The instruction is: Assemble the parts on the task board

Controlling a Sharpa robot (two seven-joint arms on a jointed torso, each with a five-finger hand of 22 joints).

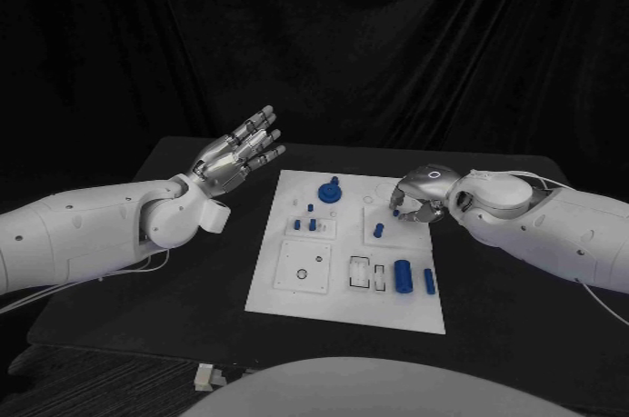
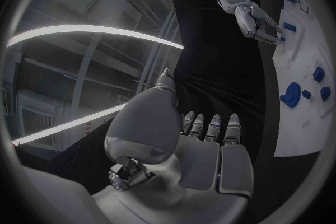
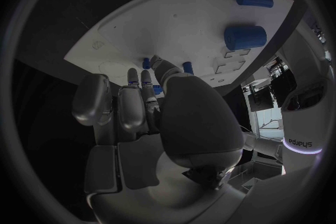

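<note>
Step in hand, by my reading: R hand (image 1: 420, 199) is working a small part at the far right of the board (image 1: 344, 315); L hand (image 1: 240, 153) is idle.

R hand: over the board's far right area, fingers curled down toward the surface. Right wrist view shows fingertips (image 3: 155, 61) close to a small blue peg (image 3: 145, 63) and a second peg (image 3: 187, 68). Contact or pinch: cannot tell; the palm hides the tips.

L hand: raised off the table, left of the board and apart from it, fingers spread and straight, holding nothing.

Parts on board:
- round knob (image 1: 329, 193) at far edge, centre
- small pegs (image 1: 307, 223) mid-board, standing in a block
- single peg (image 1: 377, 229) just beside R hand
- thick cylinder (image 1: 403, 276) and thin cylinder (image 1: 429, 281) lying side by side near right edge, next to empty cut-outs (image 1: 365, 273)

Progress, est.: early; both cylinders lie loose, cut-outs unfilled.

Next move calls for: confirm a firm pinch on the peg before lifting, keep it upright, align over its hole. Risk: knocking the neighbouring peg with the curled fingers.
</note>
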